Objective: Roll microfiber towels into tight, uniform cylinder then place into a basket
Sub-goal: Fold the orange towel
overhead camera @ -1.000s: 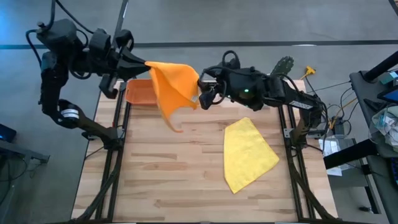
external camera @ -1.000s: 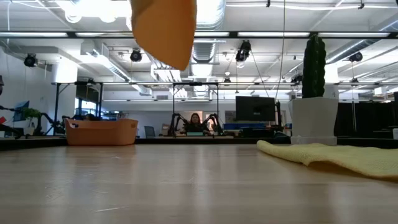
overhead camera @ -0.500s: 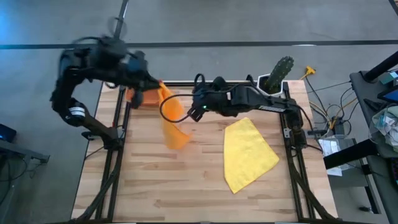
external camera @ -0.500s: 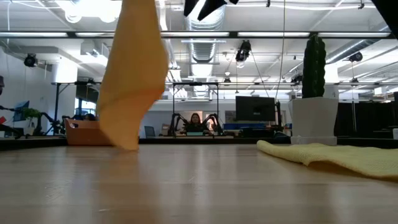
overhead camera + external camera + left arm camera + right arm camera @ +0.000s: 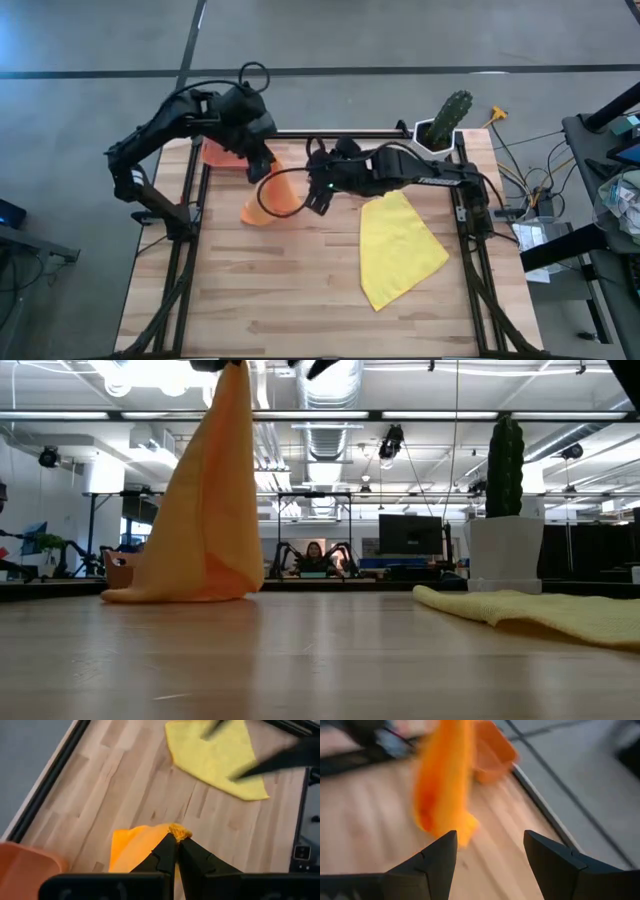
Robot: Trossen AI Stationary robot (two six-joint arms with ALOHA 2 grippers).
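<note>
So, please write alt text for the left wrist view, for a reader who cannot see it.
The left gripper is shut on a corner of the orange towel, which hangs down to the wooden table. The yellow towel lies flat farther off.

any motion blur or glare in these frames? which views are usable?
Right wrist view: orange towel and basket smeared by motion blur. Left wrist view: sharp on the towel corner in the shut jaws; the right arm over the yellow towel is streaked. Low view: ceiling lights blow out at top left. High view: clean, even light.
</note>
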